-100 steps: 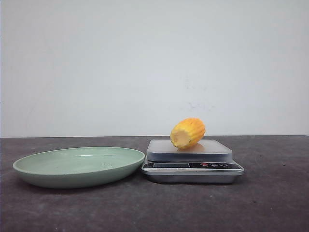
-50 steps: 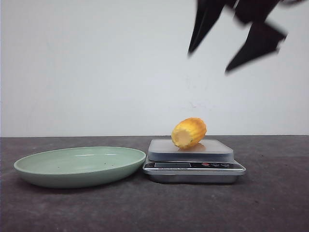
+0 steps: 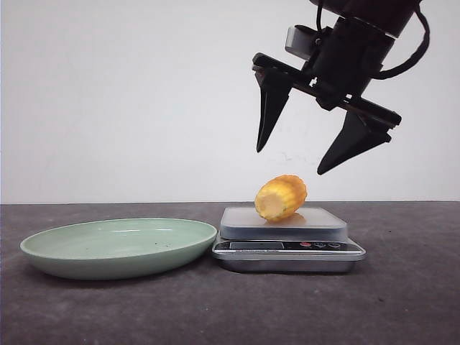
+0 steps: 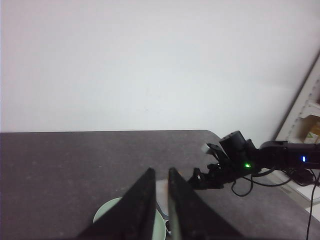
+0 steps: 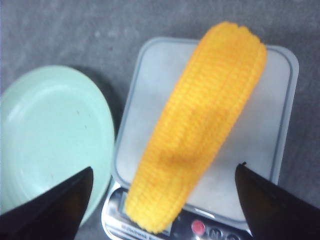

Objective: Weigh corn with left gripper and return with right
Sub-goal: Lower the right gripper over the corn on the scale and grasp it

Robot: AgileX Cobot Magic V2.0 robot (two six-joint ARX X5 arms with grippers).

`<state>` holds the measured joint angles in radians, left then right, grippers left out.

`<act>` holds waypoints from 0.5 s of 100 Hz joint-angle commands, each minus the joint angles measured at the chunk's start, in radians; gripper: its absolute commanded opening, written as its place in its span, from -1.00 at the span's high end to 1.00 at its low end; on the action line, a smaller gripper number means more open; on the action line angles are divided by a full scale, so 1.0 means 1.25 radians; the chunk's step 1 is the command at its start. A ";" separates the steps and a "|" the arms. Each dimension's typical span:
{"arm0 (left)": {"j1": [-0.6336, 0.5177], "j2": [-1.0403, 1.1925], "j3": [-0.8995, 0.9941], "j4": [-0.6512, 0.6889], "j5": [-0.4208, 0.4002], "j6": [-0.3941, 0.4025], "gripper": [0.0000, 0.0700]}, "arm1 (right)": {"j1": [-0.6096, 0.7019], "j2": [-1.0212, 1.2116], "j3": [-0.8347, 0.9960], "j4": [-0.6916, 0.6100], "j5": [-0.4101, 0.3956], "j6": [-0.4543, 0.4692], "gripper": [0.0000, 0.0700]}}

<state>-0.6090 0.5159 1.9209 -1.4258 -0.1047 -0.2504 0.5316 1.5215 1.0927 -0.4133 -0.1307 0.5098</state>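
Observation:
The corn [image 3: 280,198] is a stubby yellow-orange cob lying on the platform of the silver scale [image 3: 287,248], its pale cut end towards the camera. My right gripper [image 3: 291,159] hangs open and empty just above it, one finger on either side. In the right wrist view the corn [image 5: 200,125] lies lengthwise across the scale [image 5: 150,100], between the widely spread fingers of the right gripper [image 5: 165,170]. My left gripper [image 4: 161,171] shows only in the left wrist view. It is high and drawn back, its fingers nearly together and holding nothing.
A pale green plate [image 3: 118,248] sits on the dark table directly left of the scale and is empty. It also shows in the right wrist view [image 5: 50,130] and the left wrist view [image 4: 107,220]. The right arm [image 4: 235,165] shows in the left wrist view. Shelving stands beyond the table's right edge.
My right gripper has come down from the top of the front view, open, to just above the corn. The corn, scale and plate have not moved.

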 commanded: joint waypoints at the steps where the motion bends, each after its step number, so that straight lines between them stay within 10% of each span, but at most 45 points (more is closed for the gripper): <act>1: -0.005 0.004 0.012 -0.045 0.002 0.012 0.99 | 0.008 0.017 0.017 0.009 0.002 0.046 -0.61; 40: -0.005 0.004 -0.008 -0.045 0.000 0.018 0.99 | 0.012 0.123 0.018 0.009 0.021 0.090 -0.60; 50: -0.005 0.004 -0.010 -0.045 0.000 0.017 0.99 | 0.012 0.148 0.018 0.001 0.020 0.096 -0.28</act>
<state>-0.6094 0.5159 1.8900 -1.4258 -0.1051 -0.2455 0.5385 1.6722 1.0954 -0.4099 -0.1101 0.6117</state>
